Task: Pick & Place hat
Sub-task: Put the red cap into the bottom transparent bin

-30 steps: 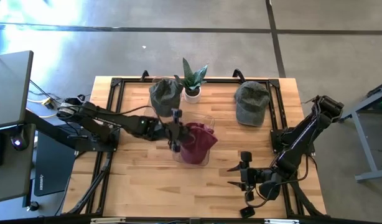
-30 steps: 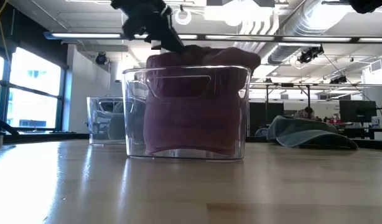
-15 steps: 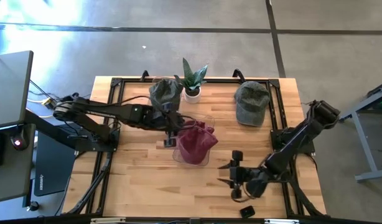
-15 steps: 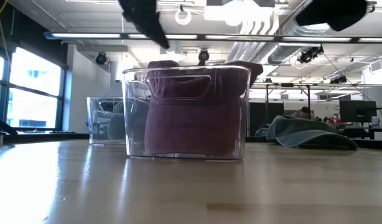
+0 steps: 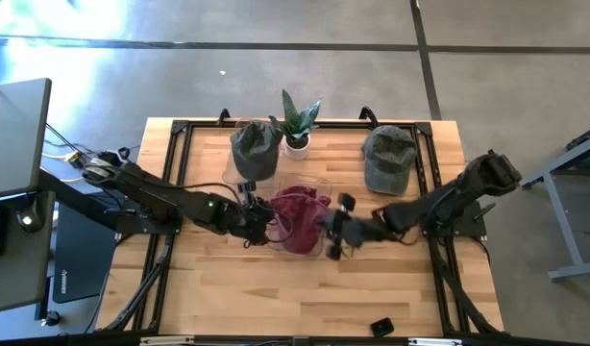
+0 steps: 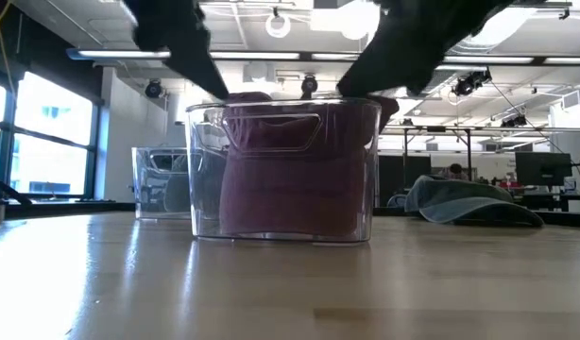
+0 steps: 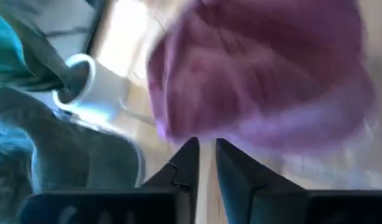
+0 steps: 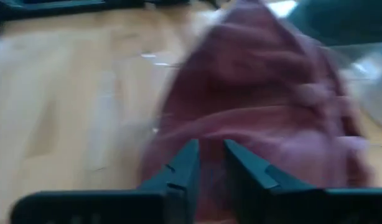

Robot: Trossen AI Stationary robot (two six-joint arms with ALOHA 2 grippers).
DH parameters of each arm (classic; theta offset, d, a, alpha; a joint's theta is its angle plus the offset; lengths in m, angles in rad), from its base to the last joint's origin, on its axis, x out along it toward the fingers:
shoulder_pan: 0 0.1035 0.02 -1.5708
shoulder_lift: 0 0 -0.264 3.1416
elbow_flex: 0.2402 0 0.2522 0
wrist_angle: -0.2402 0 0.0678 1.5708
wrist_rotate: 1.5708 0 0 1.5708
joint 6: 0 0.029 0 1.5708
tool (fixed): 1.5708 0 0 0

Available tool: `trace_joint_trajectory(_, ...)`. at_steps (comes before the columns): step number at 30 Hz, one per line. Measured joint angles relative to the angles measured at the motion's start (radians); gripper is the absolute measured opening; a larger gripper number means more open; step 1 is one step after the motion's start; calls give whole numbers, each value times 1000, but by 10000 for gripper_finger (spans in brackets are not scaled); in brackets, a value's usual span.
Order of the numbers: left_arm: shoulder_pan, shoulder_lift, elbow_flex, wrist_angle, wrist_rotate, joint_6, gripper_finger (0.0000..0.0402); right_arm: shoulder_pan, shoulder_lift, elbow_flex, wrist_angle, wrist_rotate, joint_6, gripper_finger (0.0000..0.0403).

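The left gripper is held at the left wall of a clear bin, its fingers drawn almost together with a thin gap and nothing pinched; the right gripper is held at the opposite wall, its fingers likewise narrowly parted and empty. The maroon hat is bunched inside that bin, its top seen just above the rim; both arms are stretched in from the table's sides.

The table is made of pale wood planks with a black frame along its edges; concrete floor is seen around it, and in the level view, ceiling lights, ducts and windows are seen.

Three hats are counted: the maroon one, one grey hat in a second clear bin at the back, one grey cap lying on the bare wood; one potted plant is set between the grey two.
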Motion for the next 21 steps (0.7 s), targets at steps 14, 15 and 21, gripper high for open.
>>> trace_joint_trajectory(14,93,34,-252,475,50,77,4,-171,-14,0,-32,39,-140,17)
trace_joint_trajectory(15,85,34,-253,470,49,69,4,-154,-29,0,-34,39,-154,16)
trace_joint_trajectory(21,24,14,-226,438,20,59,4,-42,-110,0,-68,-143,-121,2)
